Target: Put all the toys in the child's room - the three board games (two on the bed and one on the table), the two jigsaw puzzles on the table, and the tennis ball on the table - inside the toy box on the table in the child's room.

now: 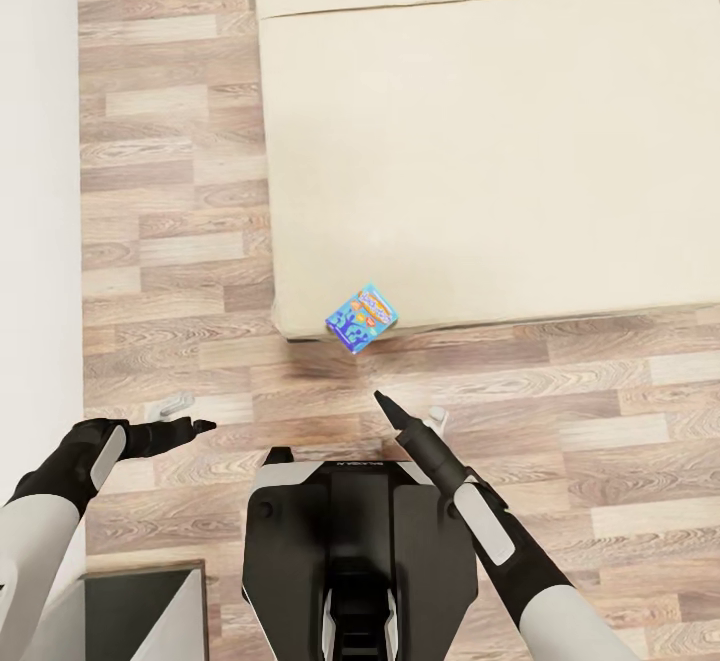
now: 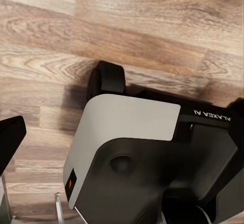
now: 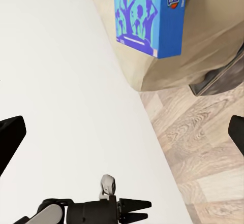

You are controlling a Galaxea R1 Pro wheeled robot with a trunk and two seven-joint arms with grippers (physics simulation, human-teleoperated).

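A small blue board game (image 1: 362, 318) lies on the beige bed (image 1: 480, 141), at its near edge close to the corner and partly overhanging it. My right gripper (image 1: 383, 399) hovers over the wood floor just short of that edge, pointing at the box. In the right wrist view the blue board game (image 3: 150, 16) sits ahead on the bed (image 3: 213, 46), and the right gripper (image 3: 122, 137) is open and empty, its fingers (image 3: 10, 140) wide apart. My left gripper (image 1: 195, 428) hangs open and empty over the floor at the left. The toy box and the table are out of view.
A white wall (image 1: 35, 191) runs along the left, with a strip of plank floor (image 1: 170, 241) between it and the bed. My black and grey base (image 1: 340, 521) stands just below the grippers. A grey surface (image 1: 140, 611) shows at the lower left.
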